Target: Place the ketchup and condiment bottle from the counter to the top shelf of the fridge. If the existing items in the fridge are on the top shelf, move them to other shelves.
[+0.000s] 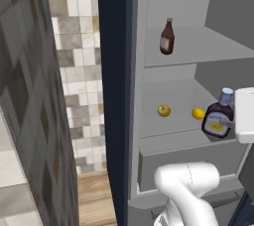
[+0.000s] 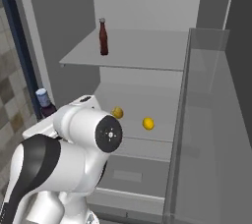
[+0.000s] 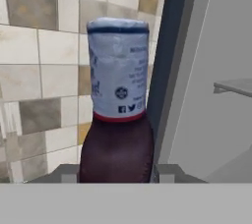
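Hand view: gripper [image 3: 117,171] clenched on the condiment bottle [image 3: 118,105], fingertips [image 3: 66,172] pressed to both sides of its dark body, white cap at 12 o'clock, tiled wall behind and a shelf edge at 3 o'clock. Left base view: same bottle [image 1: 218,118] upright at 4 o'clock before the open fridge [image 1: 191,2], ketchup [image 1: 167,36] standing on the top shelf [image 1: 198,46] at 12, a lemon and a rounder fruit on the shelf below. Right base view: bottle cap [image 2: 42,96] peeking at 9 o'clock behind the white arm, clear door bin [image 2: 206,120] at 3.
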Available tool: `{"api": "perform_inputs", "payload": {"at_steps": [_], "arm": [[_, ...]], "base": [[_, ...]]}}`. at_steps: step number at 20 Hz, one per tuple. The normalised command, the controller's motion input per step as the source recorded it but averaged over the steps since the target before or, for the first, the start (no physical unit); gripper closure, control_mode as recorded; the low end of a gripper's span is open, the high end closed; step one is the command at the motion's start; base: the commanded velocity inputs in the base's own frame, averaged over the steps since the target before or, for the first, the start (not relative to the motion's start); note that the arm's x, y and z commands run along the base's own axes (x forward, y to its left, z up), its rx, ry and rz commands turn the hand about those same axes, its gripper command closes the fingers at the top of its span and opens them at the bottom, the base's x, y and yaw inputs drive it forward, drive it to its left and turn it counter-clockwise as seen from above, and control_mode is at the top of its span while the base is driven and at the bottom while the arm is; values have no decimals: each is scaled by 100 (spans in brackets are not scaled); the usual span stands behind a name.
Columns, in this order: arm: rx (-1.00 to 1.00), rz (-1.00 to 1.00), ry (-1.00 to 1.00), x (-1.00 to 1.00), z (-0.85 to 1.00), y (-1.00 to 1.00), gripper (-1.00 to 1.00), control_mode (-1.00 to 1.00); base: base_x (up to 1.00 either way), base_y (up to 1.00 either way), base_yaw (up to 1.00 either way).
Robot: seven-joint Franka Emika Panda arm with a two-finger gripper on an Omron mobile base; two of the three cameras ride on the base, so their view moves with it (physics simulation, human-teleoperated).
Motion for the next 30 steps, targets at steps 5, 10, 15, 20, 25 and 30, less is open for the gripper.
{"api": "perform_inputs", "payload": {"at_steps": [5,10,15,20,25,30], "arm": [[3,-9,-5,4,18,-25,100,-100],[12,-33,-17,11,61,-54,100,-100],[18,-30,-4,33,82,-57,100,-100],[16,-19,1,65,64,-40,100,-100],[5,-3,4,74,18,-8,100,-100],[-1,0,10,95,0,0,100,-100]], "base": [[15,-11,0],[0,0,0],[0,0,0],[0,0,0],[0,0,0],[0,0,0]]}}
